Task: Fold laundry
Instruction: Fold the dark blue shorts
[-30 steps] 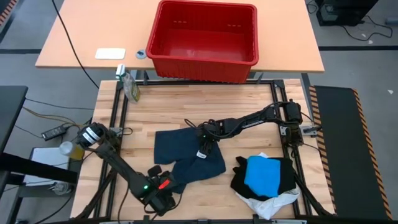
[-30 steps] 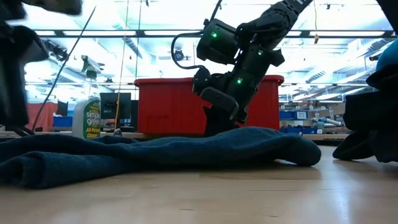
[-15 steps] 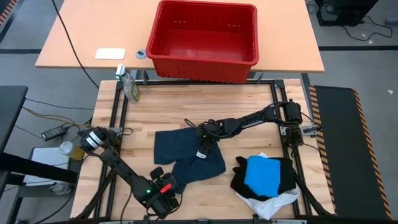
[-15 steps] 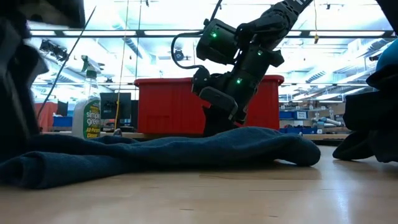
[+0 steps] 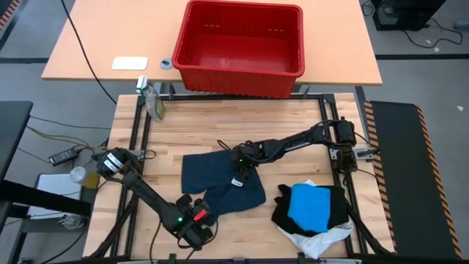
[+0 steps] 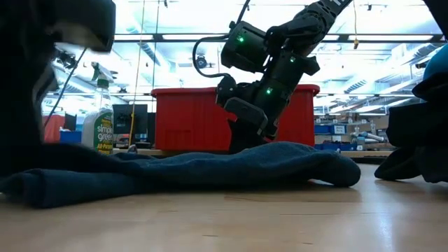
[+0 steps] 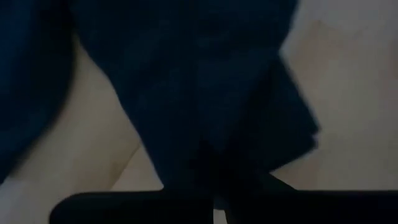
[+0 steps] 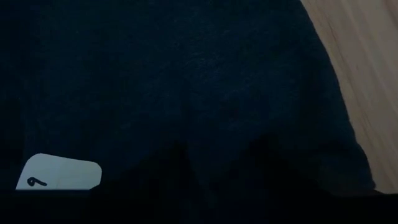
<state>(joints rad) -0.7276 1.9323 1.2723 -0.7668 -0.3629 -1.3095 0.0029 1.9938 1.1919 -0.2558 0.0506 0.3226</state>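
A dark blue cloth [image 5: 220, 182] lies spread and rumpled on the wooden table; in the low view [image 6: 210, 168] it is a low ridge. My right gripper [image 5: 237, 178] is down on its middle, and its wrist view is filled with the cloth [image 8: 186, 74]. My left gripper [image 5: 194, 216] is at the cloth's near left part, which covers only part of its wrist view [image 7: 186, 81]. At the near right a bright blue garment [image 5: 311, 205] lies on a black one [image 5: 282, 213], with a white one [image 5: 319, 242] underneath.
A red plastic basket [image 5: 242, 70] stands on the tan table beyond the far edge. A spray bottle [image 5: 152, 101] stands at the far left corner. Bare wood shows along the far side [image 5: 242, 121] and near the front edge [image 5: 242, 235].
My left gripper has moved a little down, closer over the dark blue cloth's near left part. My right gripper and the cloth have kept still.
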